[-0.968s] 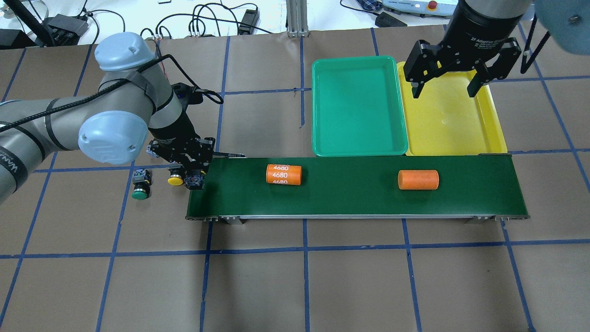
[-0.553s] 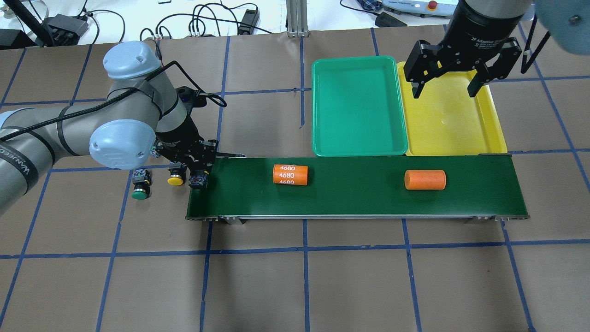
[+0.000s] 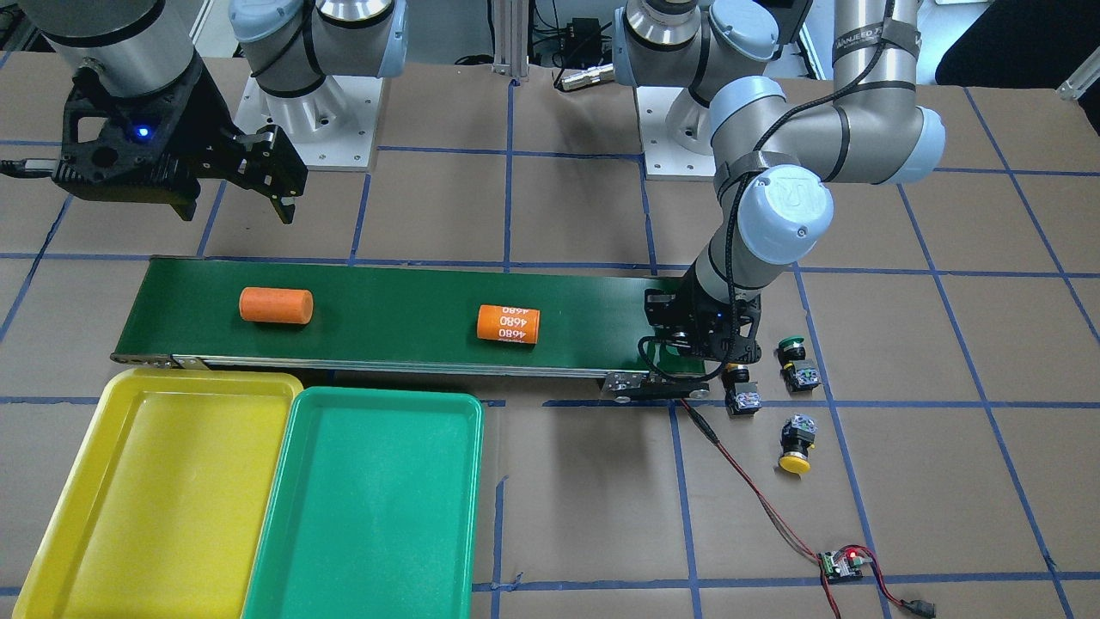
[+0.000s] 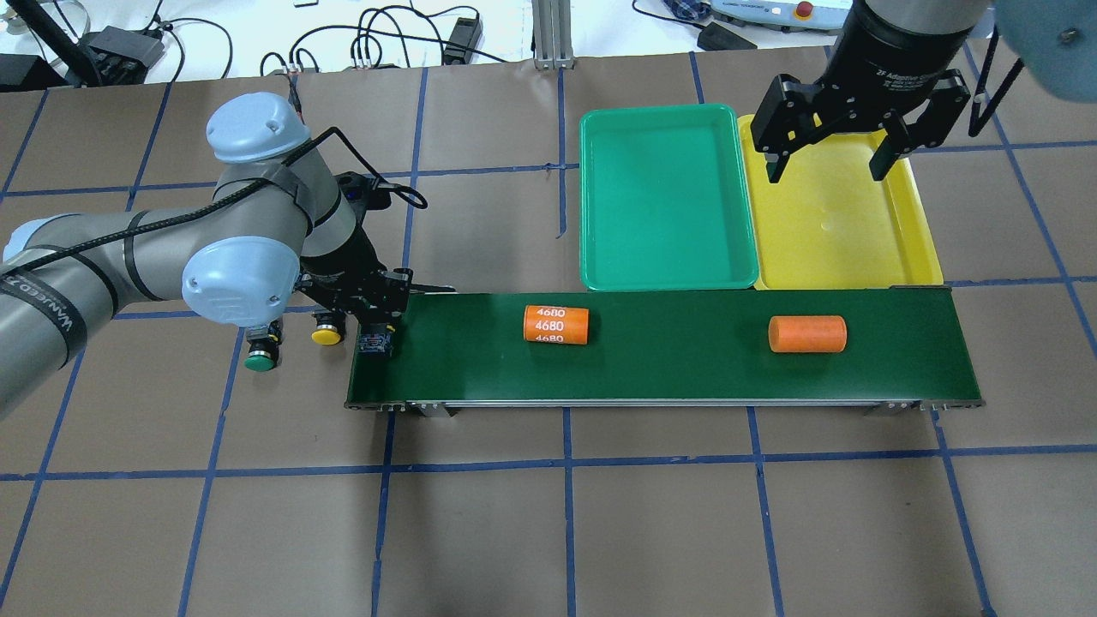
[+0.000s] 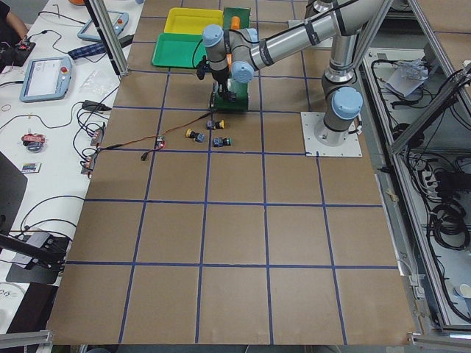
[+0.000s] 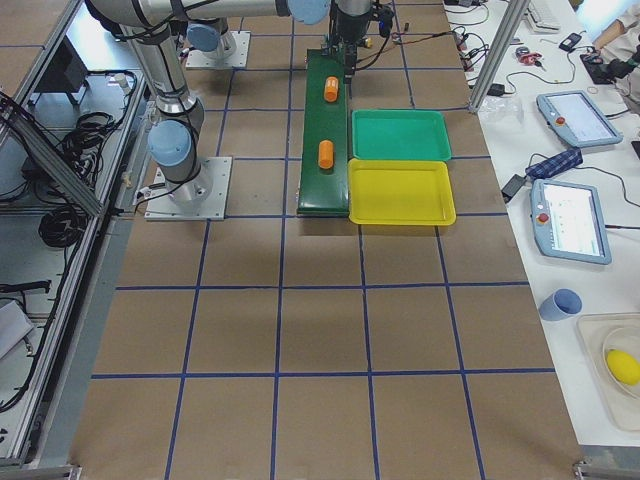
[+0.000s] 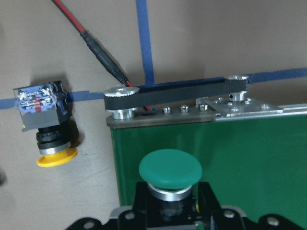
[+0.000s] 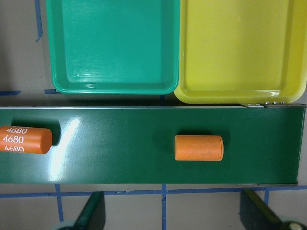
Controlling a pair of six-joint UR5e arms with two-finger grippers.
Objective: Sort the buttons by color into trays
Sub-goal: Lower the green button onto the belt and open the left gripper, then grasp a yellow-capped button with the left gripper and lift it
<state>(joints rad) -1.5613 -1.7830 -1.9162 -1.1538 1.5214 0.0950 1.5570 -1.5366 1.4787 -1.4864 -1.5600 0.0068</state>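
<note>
My left gripper [image 4: 374, 328] is shut on a green-capped button [image 7: 170, 168] and holds it over the left end of the dark-green conveyor belt [image 4: 668, 364]. A yellow-capped button [image 4: 326, 333] lies just off that belt end, and it also shows in the left wrist view [image 7: 48, 129]. A second green-capped button [image 4: 260, 356] lies farther left. Another yellow-capped button [image 3: 795, 447] lies on the table beyond them. The green tray [image 4: 668, 197] and the yellow tray [image 4: 844, 231] stand side by side behind the belt, both empty. My right gripper [image 4: 828, 167] is open and empty above the belt.
Two orange cylinders lie on the belt, one printed 4680 [image 4: 556, 326] and one plain [image 4: 807, 334]. A red-and-black cable runs from the belt's left end to a small circuit board [image 3: 842, 563]. Blue tape lines grid the brown table.
My left arm has moved down a little, holding the green button over the belt's left end. Both orange cylinders have moved right along the belt. The right arm is still.
</note>
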